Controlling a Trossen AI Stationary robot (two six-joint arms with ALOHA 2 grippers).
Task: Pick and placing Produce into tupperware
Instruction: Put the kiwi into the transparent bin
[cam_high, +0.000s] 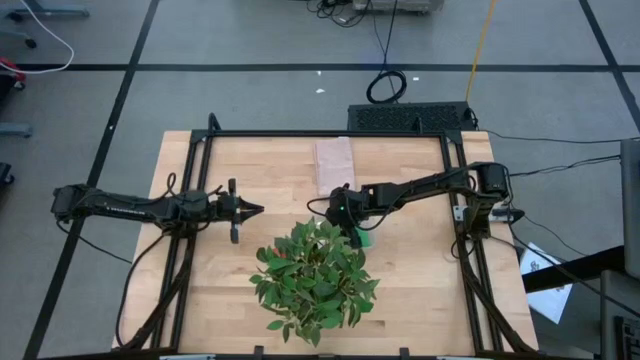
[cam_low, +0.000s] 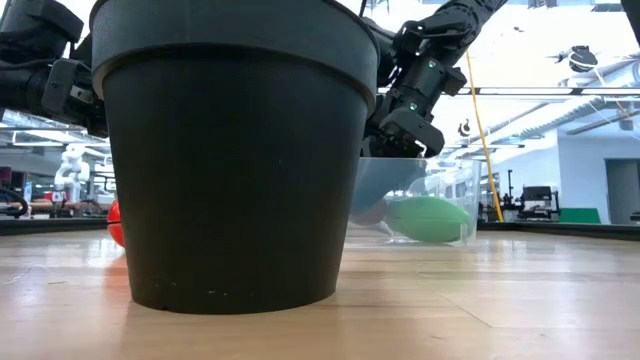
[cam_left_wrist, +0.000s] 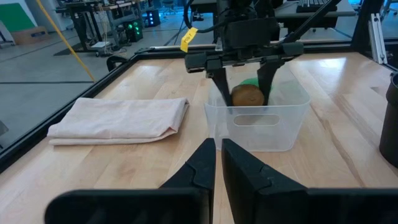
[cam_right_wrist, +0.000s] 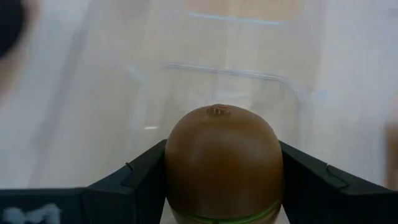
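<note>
The clear tupperware tub (cam_left_wrist: 258, 124) stands on the table beside the plant. My right gripper (cam_left_wrist: 247, 93) hangs over it, shut on the brown kiwi (cam_right_wrist: 221, 158). The green oval (cam_low: 430, 218) lies inside the tub on its floor, and also shows in the high view (cam_high: 365, 238). The small red piece (cam_low: 115, 222) lies on the table and peeks out behind the pot's left side. My left gripper (cam_high: 245, 208) is shut and empty, left of the plant, pointing at the tub. My right gripper pinches the kiwi's two opposite sides (cam_right_wrist: 171, 168) between its two fingers (cam_left_wrist: 217, 84). The fingers point down from above. The kiwi sits upright in the hold inside the tub, below its rim; whether it touches the tub floor I cannot tell.
A big leafy plant (cam_high: 315, 275) in a black pot (cam_low: 235, 150) stands at the table's near middle, close to the tub. A pinkish-beige folded cloth (cam_left_wrist: 124, 118) lies toward the far edge. Dark frame rails (cam_high: 330, 133) border the table.
</note>
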